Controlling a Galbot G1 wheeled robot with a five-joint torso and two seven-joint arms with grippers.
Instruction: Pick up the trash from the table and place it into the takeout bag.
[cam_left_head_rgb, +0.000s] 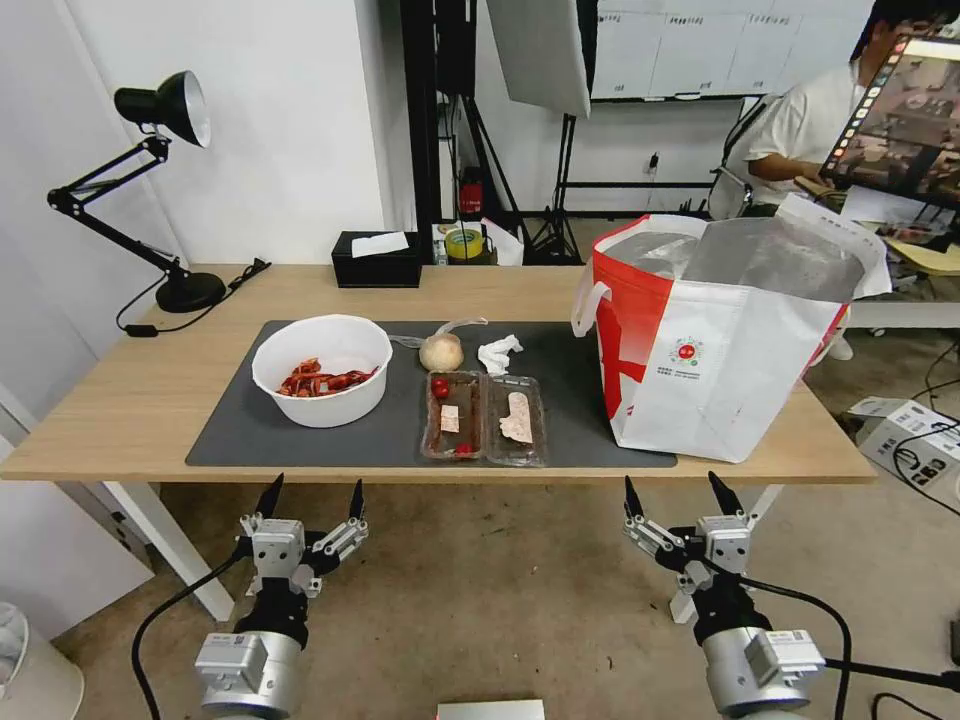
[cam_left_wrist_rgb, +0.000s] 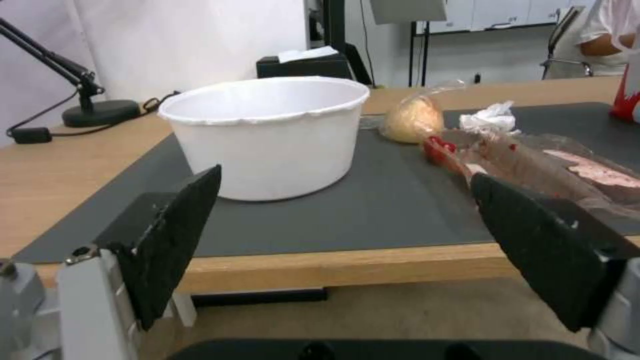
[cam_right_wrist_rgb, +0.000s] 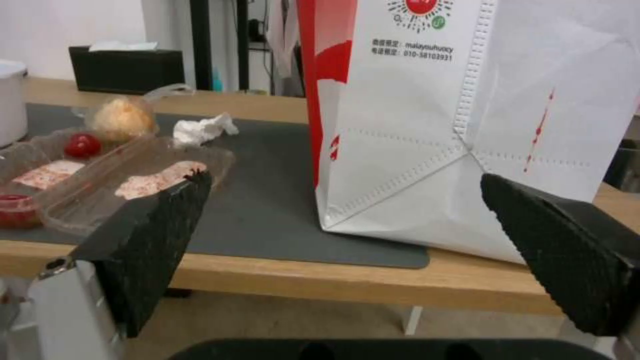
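On the dark mat of the table lies the trash. A white bowl with red scraps sits at the left. A clear hinged tray with food bits lies in the middle. Behind it are a beige wrapped ball and a crumpled tissue. The takeout bag stands open at the right. My left gripper and right gripper hang open in front of the table's front edge, holding nothing.
A black tissue box sits at the back edge. A black desk lamp stands at the back left, its cable trailing on the wood. A person sits behind the bag at the far right. White table legs stand near the left gripper.
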